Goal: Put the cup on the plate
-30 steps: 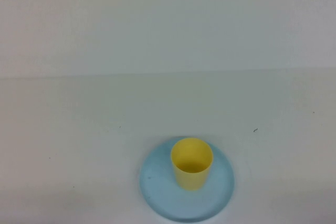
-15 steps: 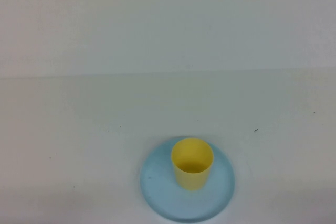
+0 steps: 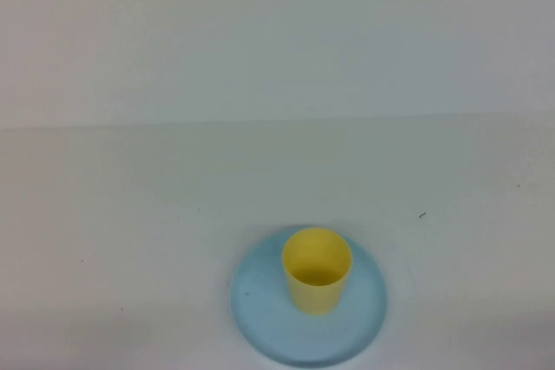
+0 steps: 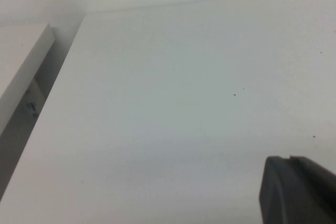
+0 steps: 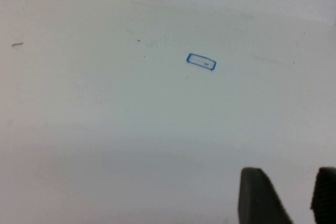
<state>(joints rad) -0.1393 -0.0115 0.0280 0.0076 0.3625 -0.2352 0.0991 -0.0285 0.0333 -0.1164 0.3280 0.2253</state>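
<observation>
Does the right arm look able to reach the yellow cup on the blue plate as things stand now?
Probably yes. The cup stands upright on the plate, with nothing around it to block the way. The right tool is over bare table, its fingers apart with nothing between them. The left tool is off to the side too.

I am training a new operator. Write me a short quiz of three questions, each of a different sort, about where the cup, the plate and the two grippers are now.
1. True or false: the cup lies on its side beside the plate.
2. Multiple choice: in the high view, where are the arms? A) both over the plate B) only the left over the cup C) neither is visible.
3. Short answer: what does each wrist view show under the left gripper and the right gripper?

Key
1. False: it stands upright on the plate, opening up.
2. C.
3. Only bare white table; the right wrist view adds a small blue rectangle mark. Neither shows cup or plate.
</observation>
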